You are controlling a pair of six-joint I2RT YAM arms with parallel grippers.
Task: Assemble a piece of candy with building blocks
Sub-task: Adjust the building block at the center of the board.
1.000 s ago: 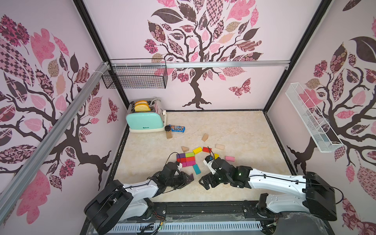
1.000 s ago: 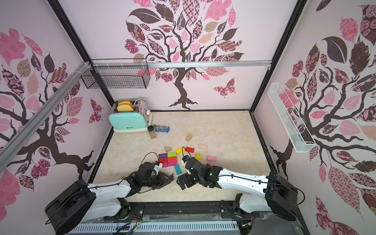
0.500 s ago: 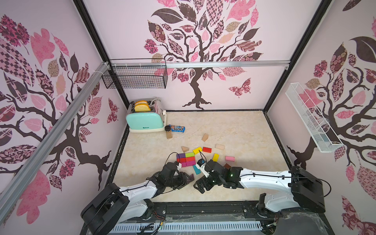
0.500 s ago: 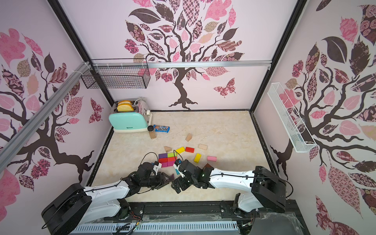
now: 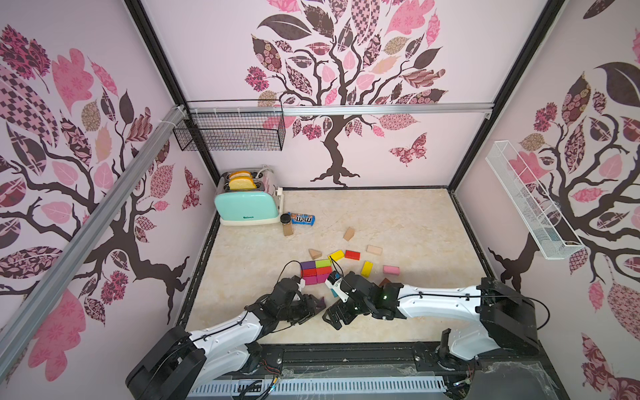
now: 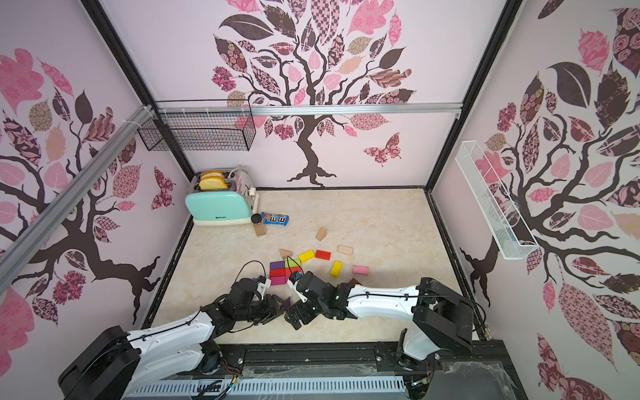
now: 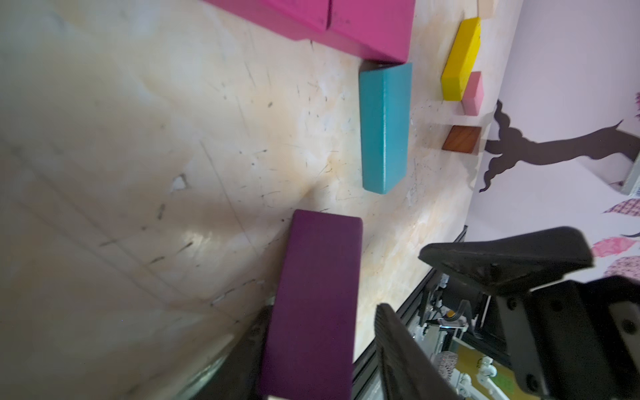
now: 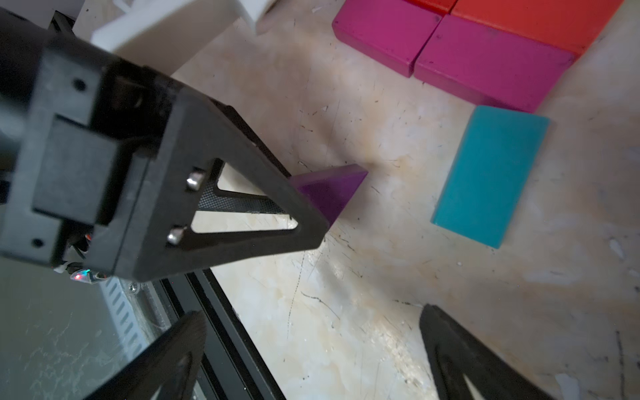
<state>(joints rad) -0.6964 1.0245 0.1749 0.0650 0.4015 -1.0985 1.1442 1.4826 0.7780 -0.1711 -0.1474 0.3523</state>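
— Where is the purple triangle (image 8: 332,194)?
— It sits on the table (image 5: 398,214), near the front edge. It is between the fingers of the left gripper (image 7: 323,308).
— Is the gripper squeezing it?
— No. The fingers stand apart, and you can see a gap between one finger and the block.
— Which way does it point?
— Its long side runs straight out from the gripper. Its sharp corner pokes toward the teal block (image 8: 490,176).
— How does the teal one lie?
— Flat. Its long side runs from the purple triangle's end over to the magenta blocks (image 8: 485,65). One short end is just beside them.
— And the right gripper (image 8: 311,310)?
— It is spread wide and holds no block. It hangs just beside the left one.
— Does anything hold stuff?
— Yes, the mint toaster (image 5: 246,207) at the back. Two bread slices (image 5: 242,183) stand up in its slots. A black wire basket (image 5: 228,130) hangs on the wall above it.
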